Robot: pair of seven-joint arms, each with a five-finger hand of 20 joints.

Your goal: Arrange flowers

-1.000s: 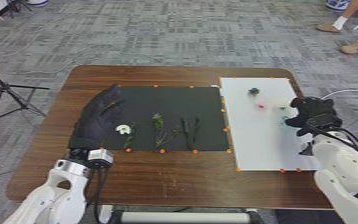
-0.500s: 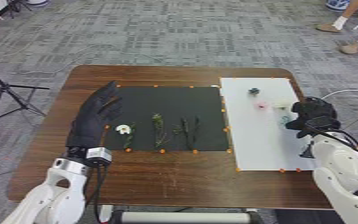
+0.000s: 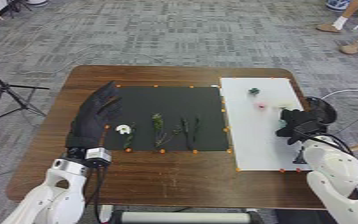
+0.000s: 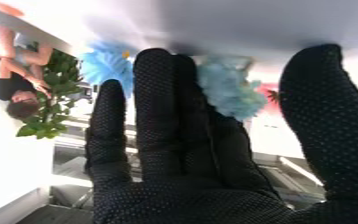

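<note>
My right hand is at the white board's right edge, close to a pale flower. A pink flower and a dark green-blue one lie farther up the board. In the right wrist view my right hand has straight fingers and its thumb apart, with nothing held; near the fingertips are a blue flower, a pale blue one and a pinkish-red one. My left hand stands open along the black mat's left side, beside a white flower. Green stems lie on that mat.
The black mat and white board lie side by side on the brown table, with small orange markers along their edges. A tripod stands on the floor at the left; a dark round bin is beyond the table's right edge.
My right hand has moved left and slightly nearer, over the board's edge, uncovering the dark bin. My left hand has stayed still.
</note>
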